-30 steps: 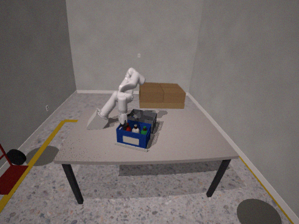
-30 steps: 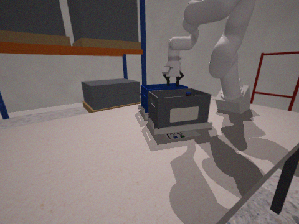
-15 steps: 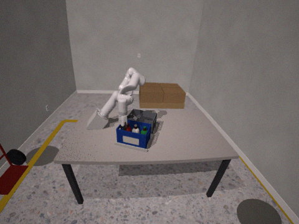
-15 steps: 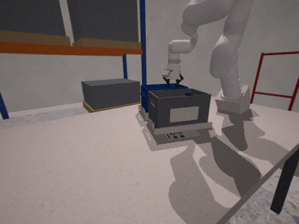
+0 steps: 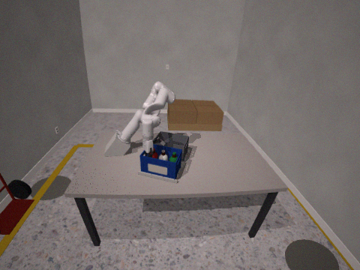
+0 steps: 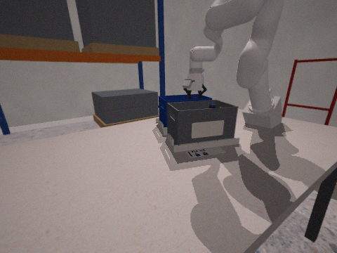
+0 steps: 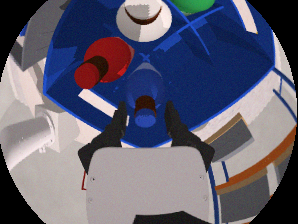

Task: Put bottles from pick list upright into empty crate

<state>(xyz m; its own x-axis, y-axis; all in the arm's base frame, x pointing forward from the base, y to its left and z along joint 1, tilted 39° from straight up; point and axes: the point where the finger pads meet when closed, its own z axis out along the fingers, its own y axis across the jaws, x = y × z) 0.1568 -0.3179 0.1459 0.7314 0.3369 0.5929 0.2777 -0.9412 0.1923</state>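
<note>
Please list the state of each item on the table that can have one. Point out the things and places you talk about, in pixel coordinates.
Gripper [image 6: 195, 97] [image 7: 145, 108]: open, around the blue bottle's cap.
Blue bottle [image 7: 144, 89]: upright, in the blue crate.
Blue crate [image 5: 158, 169] [image 6: 163, 112] [image 7: 210, 80]: level, holding bottles.
Gray crate [image 5: 186, 144] [image 6: 179, 128]: level, blue-capped bottle inside.
Pick list [image 6: 214, 152]: lying flat.

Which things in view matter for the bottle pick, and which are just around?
Job:
- gripper
- blue crate, its bottles
- gray crate
- pick list

Just around:
- cardboard boxes
- red cart

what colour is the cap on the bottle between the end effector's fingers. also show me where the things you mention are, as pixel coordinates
Blue, on the blue bottle [image 7: 144, 89]; the wrist view shows it best.
</note>
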